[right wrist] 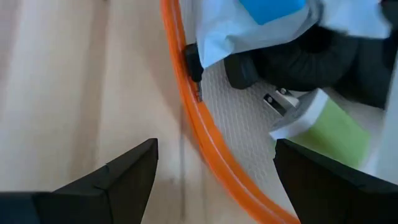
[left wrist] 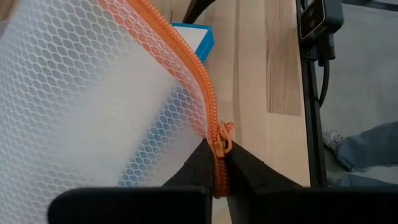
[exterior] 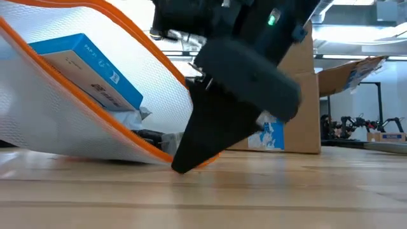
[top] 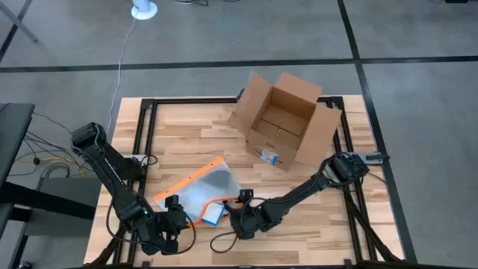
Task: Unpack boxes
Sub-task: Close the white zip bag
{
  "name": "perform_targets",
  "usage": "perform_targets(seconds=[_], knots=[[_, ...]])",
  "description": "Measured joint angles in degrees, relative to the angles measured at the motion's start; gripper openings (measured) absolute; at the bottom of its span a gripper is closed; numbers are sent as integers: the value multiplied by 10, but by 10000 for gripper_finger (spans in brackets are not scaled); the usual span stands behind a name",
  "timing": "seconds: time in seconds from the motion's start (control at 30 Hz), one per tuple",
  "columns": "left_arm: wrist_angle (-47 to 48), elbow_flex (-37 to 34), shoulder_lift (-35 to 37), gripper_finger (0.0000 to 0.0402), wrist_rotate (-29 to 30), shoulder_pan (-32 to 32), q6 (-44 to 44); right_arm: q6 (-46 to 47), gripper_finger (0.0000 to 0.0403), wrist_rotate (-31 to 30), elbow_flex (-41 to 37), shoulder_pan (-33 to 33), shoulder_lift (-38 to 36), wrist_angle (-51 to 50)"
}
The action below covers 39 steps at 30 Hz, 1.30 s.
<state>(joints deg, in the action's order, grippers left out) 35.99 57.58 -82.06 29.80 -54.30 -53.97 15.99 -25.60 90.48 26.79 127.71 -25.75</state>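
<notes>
A: Where's the cardboard box [top: 282,119]?

B: At the far side of the table [top: 187,134], a little right of centre. It is brown corrugated cardboard, standing with its four flaps splayed open. From above the inside shows only bare brown board. A strip of blue-and-white printed tape [exterior: 272,135] runs down the near wall.

A: And the table itself?

B: Pale wooden planks, butcher-block style, edged with a black metal frame.

A: What's lying at the near side?

B: A mesh pouch [top: 200,190], soft translucent plastic with a honeycomb weave, bordered by an orange zipper [left wrist: 205,93]. Through the mesh you can see a flat blue-and-white carton [exterior: 89,67]. The right wrist view also shows something pale green and some dark rounded pieces inside.

A: What about the left gripper [top: 173,210]?

B: It's at the pouch's near left corner. Its jaws are pressed together on the orange zipper, right at the small orange slider [left wrist: 221,140].

A: And the right gripper [top: 237,218]?

B: Low at the pouch's near right edge, just beside the orange border. Its jaws are spread wide, with the zipper edge and bare wood showing between the two dark, wedge-shaped fingers [right wrist: 118,177]. They pinch nothing.

A: Is either arm near the box?

B: Yes, the right arm's shoulder end is right beside it; the left arm is well apart from it.
</notes>
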Motion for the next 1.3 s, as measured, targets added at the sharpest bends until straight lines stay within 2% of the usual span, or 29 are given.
perform_targets(seconds=[0.27, 0.43, 0.63, 0.83, 0.9, 1.03, 1.13, 1.3], knots=[[0, 0, 0, 0, 0, 0, -3, -46, 298, -5, -39, -19, -4, 56], [0, 0, 0, 0, 3, 0, -5, -83, 266, -1, -66, -42, -4, 126], [-5, 0, 0, 0, 4, 0, -7, -83, 179, -1, -82, -60, -2, 142], [-10, 0, 0, 0, 5, 0, -9, -85, 41, 0, -83, -72, -1, 133], [-10, 0, 0, 0, 5, 0, -12, -86, 12, -4, -66, -71, 0, 97], [-6, 10, 7, 0, -6, 0, -12, -59, 2, 6, 9, -61, 4, -76], [-6, 25, 22, 0, -16, 0, -14, -41, 0, 46, 99, -47, 6, -219], [2, 72, 41, 0, -53, -1, -62, 30, 0, 149, 288, -31, 6, -410]])
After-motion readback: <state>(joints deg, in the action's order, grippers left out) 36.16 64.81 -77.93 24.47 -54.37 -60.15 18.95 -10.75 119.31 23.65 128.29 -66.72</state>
